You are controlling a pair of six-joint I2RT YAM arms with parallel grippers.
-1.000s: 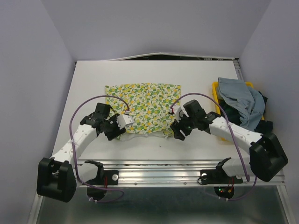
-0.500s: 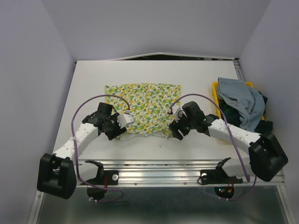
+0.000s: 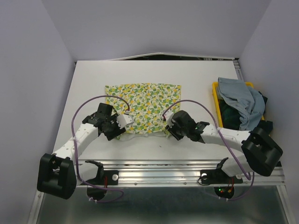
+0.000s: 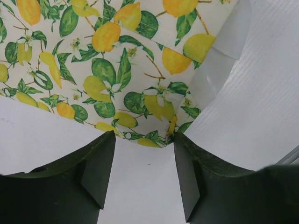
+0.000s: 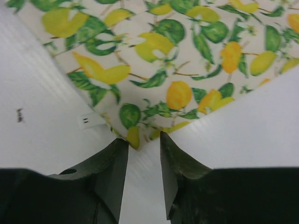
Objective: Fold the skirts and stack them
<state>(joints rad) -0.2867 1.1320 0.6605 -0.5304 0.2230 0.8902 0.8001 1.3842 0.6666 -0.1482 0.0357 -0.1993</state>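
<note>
Lemon-print white-yellow cloth skirt (image 3: 142,106): spread out, centre of white table (image 3: 201,77).
Left gripper (image 4: 144,136): jaws apart, astride near-left corner.
Right gripper (image 5: 143,139): jaws narrowly apart, near-right corner at their tips.

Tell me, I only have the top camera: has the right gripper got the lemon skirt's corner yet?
Observer: Not yet. The right wrist view shows the right gripper with its jaws narrowly apart and the corner tip of the lemon skirt at the mouth of the gap.
Operator: And the left?
Observer: The left gripper stands open wider. The skirt's other near corner sits at its fingertips, not pinched.
Operator: Anything by the right corner?
Observer: A small white label pokes out from the hem beside that corner.
</note>
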